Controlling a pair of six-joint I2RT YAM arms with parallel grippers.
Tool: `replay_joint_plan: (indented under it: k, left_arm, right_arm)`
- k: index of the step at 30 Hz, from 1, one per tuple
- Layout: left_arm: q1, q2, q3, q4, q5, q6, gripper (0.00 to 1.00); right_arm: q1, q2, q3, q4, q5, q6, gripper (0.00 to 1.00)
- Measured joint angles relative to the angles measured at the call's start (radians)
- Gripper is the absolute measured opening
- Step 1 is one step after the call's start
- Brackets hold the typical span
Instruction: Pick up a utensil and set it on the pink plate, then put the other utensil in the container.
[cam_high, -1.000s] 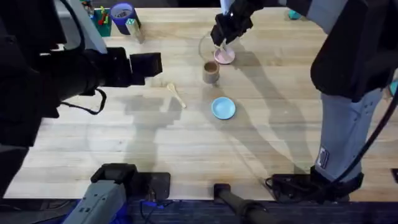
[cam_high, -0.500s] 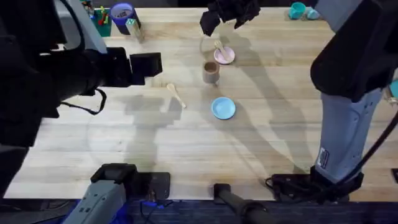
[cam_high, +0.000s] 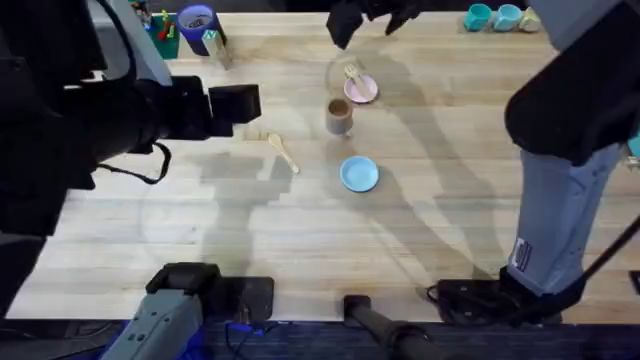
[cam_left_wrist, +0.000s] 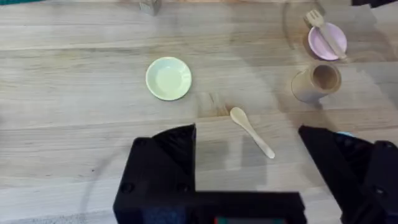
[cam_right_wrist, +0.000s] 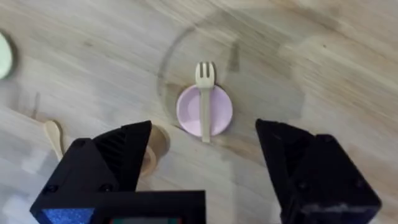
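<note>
little wooden fork (cam_right_wrist: 203, 93) lying across the pink plate (cam_right_wrist: 219, 116), head poking off the rim, right hand (cam_right_wrist: 205, 180) spread wide up above it, spoon (cam_left_wrist: 251, 131) flat on the counter (cam_high: 250, 220) near the tan cup (cam_left_wrist: 316, 83), left hand (cam_left_wrist: 249, 168) open too

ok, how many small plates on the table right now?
3. The pink plate at the far side carries the fork; the blue plate sits nearer, past the brown cup; the yellow-green plate lies left of the spoon.

A robot test bench or lab: a bare pale wooden table (cam_high: 250, 215) with two arms clamped at its near edge, cables there, and toy-sized dishes scattered around.
</note>
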Motion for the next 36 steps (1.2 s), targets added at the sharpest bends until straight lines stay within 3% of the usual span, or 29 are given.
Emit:
replay_joint_plan:
  k: [10,18,27,32,36]
  left_arm:
    - [0.000,0.000,0.000,0.000,0.000,0.000,0.991]
    - [0.000,0.000,0.000,0.000,0.000,0.000,0.992]
    - [0.000,0.000,0.000,0.000,0.000,0.000,0.992]
    - [0.000,0.000,0.000,0.000,0.000,0.000,0.992]
    - [0.000,0.000,0.000,0.000,0.000,0.000,0.992]
  right_arm:
    - [-0.056,-0.213,0.002,-0.087,0.157,-0.017,0.997]
    - [-0.130,-0.339,-0.023,-0.143,0.107,-0.054,0.997]
    - [-0.260,-0.606,-0.359,-0.028,0.028,-0.148,0.997]
    - [-0.283,-0.807,-0.602,0.073,-0.017,-0.223,0.997]
    - [-0.283,-0.884,-0.749,0.138,-0.090,-0.306,0.997]
